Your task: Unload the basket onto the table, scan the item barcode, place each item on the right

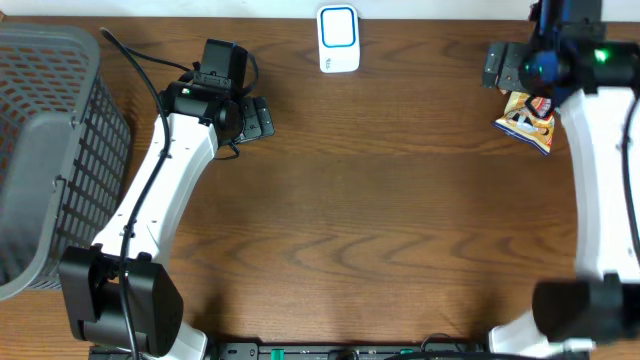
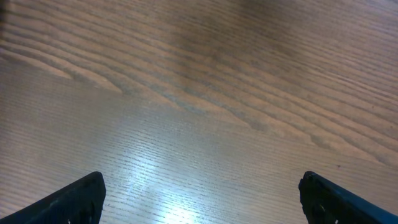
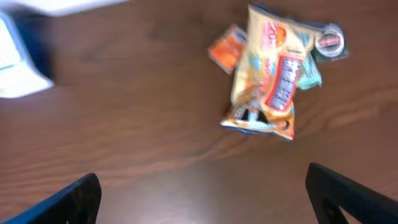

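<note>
The item is a crumpled orange, yellow and blue snack bag (image 1: 527,121) lying on the wooden table at the far right. In the right wrist view the snack bag (image 3: 268,78) lies ahead of the fingers and apart from them. My right gripper (image 1: 493,67) hovers just up and left of the bag; it (image 3: 202,196) is open with only bare wood between its tips. A white and blue scanner (image 1: 338,39) stands at the table's back edge, and its blurred corner (image 3: 15,59) shows at the left. My left gripper (image 1: 262,117) is open over bare wood (image 2: 202,196).
A grey mesh basket (image 1: 45,150) stands at the left edge of the table (image 1: 380,220). The two arm bases sit at the front corners.
</note>
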